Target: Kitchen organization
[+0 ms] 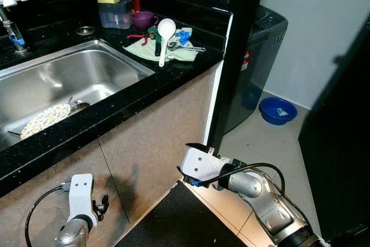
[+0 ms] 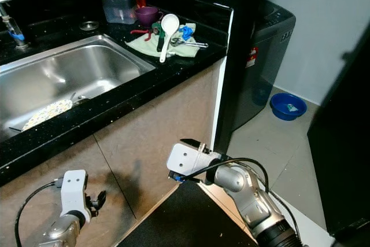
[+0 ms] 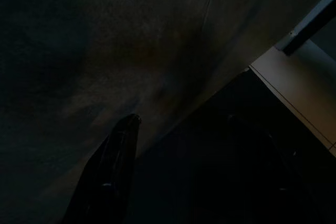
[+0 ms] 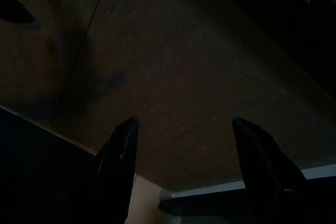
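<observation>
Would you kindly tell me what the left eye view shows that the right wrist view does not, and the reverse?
The left eye view gives the steel sink, a white ladle on a green cloth, a purple cup, and a blue basin on the floor. The right wrist view gives the right end effector close up, fingers spread apart. Both share the brown cabinet front.

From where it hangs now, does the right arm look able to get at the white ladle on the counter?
Probably not yet. The right gripper, open, sits low against the cabinet front, below the counter edge. The ladle lies on a cloth further back, nothing covering it; the arm must lift first.
</observation>
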Controlling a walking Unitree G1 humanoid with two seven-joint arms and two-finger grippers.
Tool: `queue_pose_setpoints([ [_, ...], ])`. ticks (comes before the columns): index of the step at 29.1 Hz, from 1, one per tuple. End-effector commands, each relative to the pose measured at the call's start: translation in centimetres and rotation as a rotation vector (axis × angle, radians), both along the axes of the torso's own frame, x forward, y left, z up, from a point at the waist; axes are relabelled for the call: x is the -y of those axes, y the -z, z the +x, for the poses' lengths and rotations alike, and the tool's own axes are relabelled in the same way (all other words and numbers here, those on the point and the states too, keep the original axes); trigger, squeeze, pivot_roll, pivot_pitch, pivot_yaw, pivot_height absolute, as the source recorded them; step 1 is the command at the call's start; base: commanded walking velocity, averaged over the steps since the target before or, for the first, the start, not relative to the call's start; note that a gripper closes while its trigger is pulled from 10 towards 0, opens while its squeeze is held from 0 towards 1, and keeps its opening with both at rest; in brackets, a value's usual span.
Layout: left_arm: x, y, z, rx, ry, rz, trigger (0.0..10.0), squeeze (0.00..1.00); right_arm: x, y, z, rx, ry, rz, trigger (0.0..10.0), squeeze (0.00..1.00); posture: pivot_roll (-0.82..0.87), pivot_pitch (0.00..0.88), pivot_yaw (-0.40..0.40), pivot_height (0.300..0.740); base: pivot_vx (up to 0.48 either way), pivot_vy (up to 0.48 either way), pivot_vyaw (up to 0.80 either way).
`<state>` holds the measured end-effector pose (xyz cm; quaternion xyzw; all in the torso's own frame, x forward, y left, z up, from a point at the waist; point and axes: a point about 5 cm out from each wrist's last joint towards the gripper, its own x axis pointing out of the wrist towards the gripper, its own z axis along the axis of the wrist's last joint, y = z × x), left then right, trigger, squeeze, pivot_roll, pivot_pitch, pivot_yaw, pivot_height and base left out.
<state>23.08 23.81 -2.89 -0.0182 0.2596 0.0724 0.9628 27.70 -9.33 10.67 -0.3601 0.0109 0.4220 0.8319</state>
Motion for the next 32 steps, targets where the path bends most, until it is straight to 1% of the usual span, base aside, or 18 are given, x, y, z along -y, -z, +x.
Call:
queue_pose_setpoints([
  [1,-0.2,0.0,0.0,-0.009,-0.004,-0.005,10.0,0.0,-0.1,-0.1,0.2,0.012,-0.002,-0.014,10.0,0.0,-0.02,0.0,0.004,0.74,0.0,0.0,0.0],
  [4,-0.3,0.0,0.0,-0.009,-0.003,-0.003,10.0,0.0,-0.2,-0.2,0.2,0.026,-0.005,-0.019,10.0,0.0,-0.02,0.0,0.006,0.74,0.0,0.0,0.0],
  [5,-0.3,0.0,0.0,-0.01,-0.003,-0.002,10.0,0.0,-0.2,-0.4,0.2,0.054,0.017,0.031,10.0,0.0,-0.01,0.0,0.004,0.74,0.0,0.0,0.0],
  [8,-0.4,0.0,0.0,-0.011,-0.002,-0.001,10.0,0.0,-0.3,-0.5,0.1,0.059,0.015,0.031,10.0,0.0,-0.01,0.0,0.006,0.74,0.0,0.0,0.0],
  [12,-0.4,0.1,-0.1,-0.016,0.0,0.0,10.0,0.0,-0.4,-0.4,0.0,-0.001,-0.003,0.076,10.0,0.0,0.0,0.0,0.002,0.74,0.0,0.0,0.0],
  [13,-0.5,0.1,-0.1,-0.018,-0.001,0.0,10.0,0.0,-0.4,-0.6,0.1,-0.031,0.011,0.119,10.0,0.0,0.0,0.0,0.003,0.74,0.0,0.0,0.0],
  [15,-0.5,0.2,-0.2,-0.021,0.0,0.001,10.0,0.0,0.1,-1.3,1.0,-0.105,0.1,0.264,10.0,0.0,0.0,0.0,0.004,0.74,0.0,0.0,0.0],
  [16,-0.5,0.2,-0.2,-0.021,0.0,0.001,10.0,0.0,0.1,-1.3,1.0,-0.105,0.1,0.264,10.0,0.0,0.0,0.0,0.004,0.74,0.0,0.0,0.0],
  [17,-0.5,0.2,-0.2,-0.023,-0.001,-0.002,10.0,0.0,0.7,-2.0,1.7,-0.128,0.166,0.361,10.0,0.0,0.0,0.0,0.004,0.74,0.0,0.0,0.0],
  [18,-0.5,0.2,-0.2,-0.023,-0.001,-0.002,10.0,0.0,0.7,-2.0,1.7,-0.128,0.166,0.361,10.0,0.0,0.0,0.0,0.004,0.74,0.0,0.0,0.0],
  [19,-0.5,0.3,-0.2,-0.026,0.001,-0.005,10.0,0.0,1.3,-2.6,2.3,-0.133,0.219,0.431,10.0,0.0,-0.01,0.0,0.006,0.74,0.0,0.0,0.0],
  [21,-0.6,0.3,-0.3,-0.031,0.003,-0.01,10.0,0.0,3.0,-3.6,3.5,-0.11,0.308,0.505,10.0,0.0,0.0,0.0,0.007,0.74,0.0,0.0,0.0],
  [23,-0.6,0.4,-0.3,-0.032,0.004,-0.011,10.0,0.0,3.5,-3.8,3.7,-0.1,0.332,0.522,10.0,0.0,0.0,0.0,0.009,0.74,0.0,0.0,0.0],
  [26,-0.6,0.4,-0.3,-0.033,0.001,-0.017,10.0,0.0,5.8,-3.6,4.7,-0.151,0.472,0.619,10.0,0.0,0.01,0.0,0.004,0.74,0.0,0.0,0.0],
  [27,-0.5,0.4,-0.3,-0.032,0.004,-0.018,10.0,0.0,6.6,-3.4,4.9,-0.153,0.523,0.632,10.0,0.0,0.01,0.0,0.002,0.74,0.0,0.0,0.0],
  [30,-0.5,0.4,-0.3,-0.03,0.006,-0.018,10.0,0.0,7.1,-3.2,5.0,-0.162,0.549,0.648,10.0,0.0,0.01,0.0,0.0,0.74,0.0,0.0,0.0],
  [31,-0.5,0.4,-0.3,-0.024,0.011,-0.02,10.0,0.0,8.4,-2.2,5.0,-0.184,0.629,0.627,10.0,0.0,0.01,0.0,-0.003,0.74,0.0,0.0,0.0],
  [32,-0.5,0.4,-0.3,-0.024,0.011,-0.02,10.0,0.0,8.4,-2.2,5.0,-0.184,0.629,0.627,10.0,0.0,0.01,0.0,-0.003,0.74,0.0,0.0,0.0],
])
